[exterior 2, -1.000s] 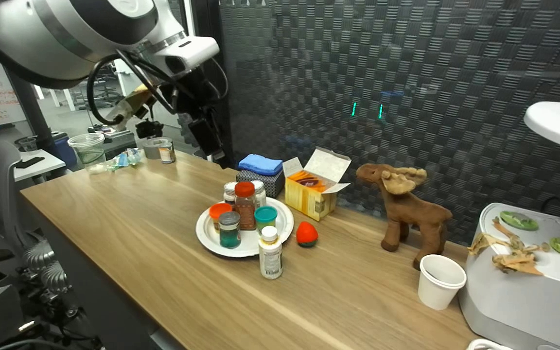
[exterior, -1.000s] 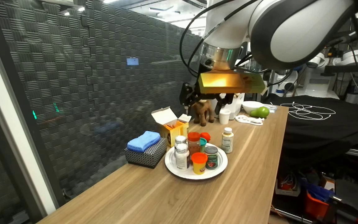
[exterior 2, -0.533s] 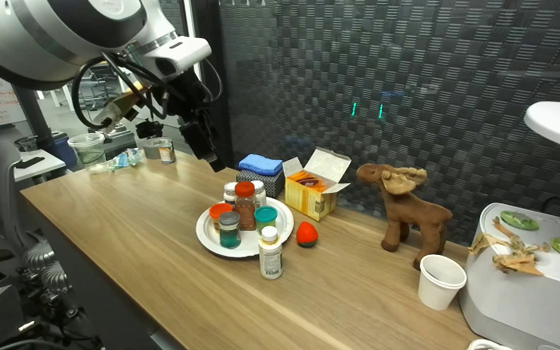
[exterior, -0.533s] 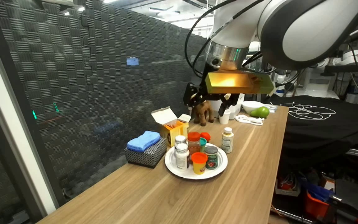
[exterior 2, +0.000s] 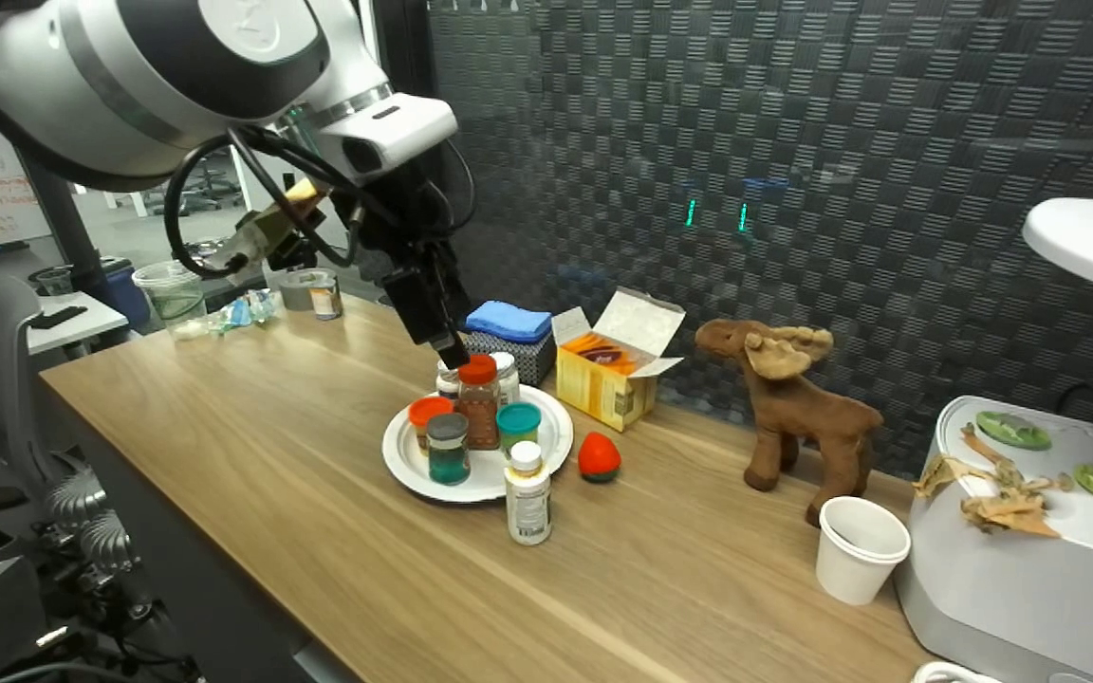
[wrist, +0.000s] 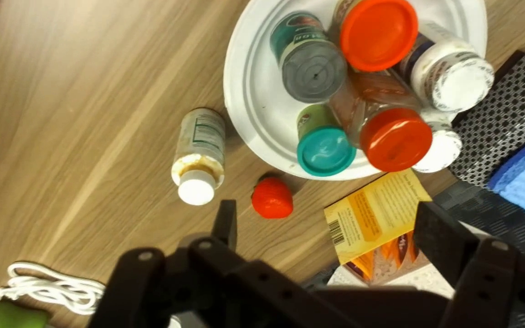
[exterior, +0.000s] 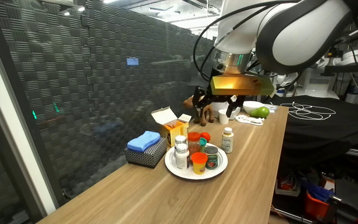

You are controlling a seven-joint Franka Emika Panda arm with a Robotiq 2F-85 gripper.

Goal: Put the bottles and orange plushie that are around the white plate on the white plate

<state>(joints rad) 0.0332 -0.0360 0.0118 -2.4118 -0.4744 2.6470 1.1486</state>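
The white plate (wrist: 255,107) holds several bottles and jars, among them a red-capped jar (exterior 2: 479,408), a teal-topped tub (exterior 2: 519,425) and a grey-lidded jar (exterior 2: 449,451). Just off the plate's rim, a white-capped bottle (wrist: 202,136) stands upright on the table. The orange plushie (wrist: 272,198) lies on the wood beside the plate, between that bottle and the yellow carton. My gripper (wrist: 333,218) hangs above the table with its jaws wide apart and nothing held. In the wrist view, the plushie appears between the fingertips' lines, ahead of them and nearer the left one.
An open yellow carton (exterior 2: 608,379) stands close by the plate, and a blue folded cloth (exterior: 144,141) rests on a dark patterned box (exterior: 148,155). Farther along are a brown plush animal (exterior 2: 798,413), paper cups (exterior 2: 860,550) and a white cord (exterior: 250,120). A dark panelled wall runs behind them.
My gripper has come lower and shifted rightward in both exterior views over the last second. Its jaws have stayed open, and the objects on the table have kept their places.
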